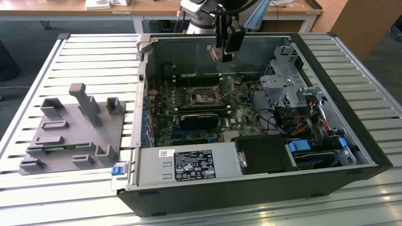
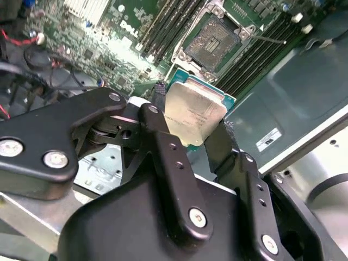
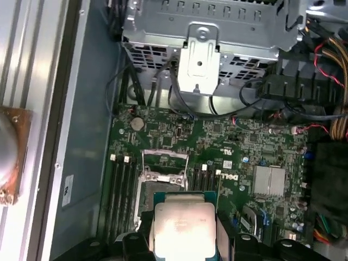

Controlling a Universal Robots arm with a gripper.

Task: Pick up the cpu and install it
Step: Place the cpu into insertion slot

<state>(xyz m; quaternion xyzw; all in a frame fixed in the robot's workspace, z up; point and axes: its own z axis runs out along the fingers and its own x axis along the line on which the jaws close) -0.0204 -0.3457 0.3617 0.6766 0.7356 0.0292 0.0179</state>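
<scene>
In the exterior view the black end effector hangs over the green motherboard inside the open black computer case on the slatted metal counter. In the second wrist view its fingers pinch the small silvery square cpu by two opposite edges, short of the open metal-framed socket. In the first wrist view the cpu shows just beside that socket, not seated.
</scene>
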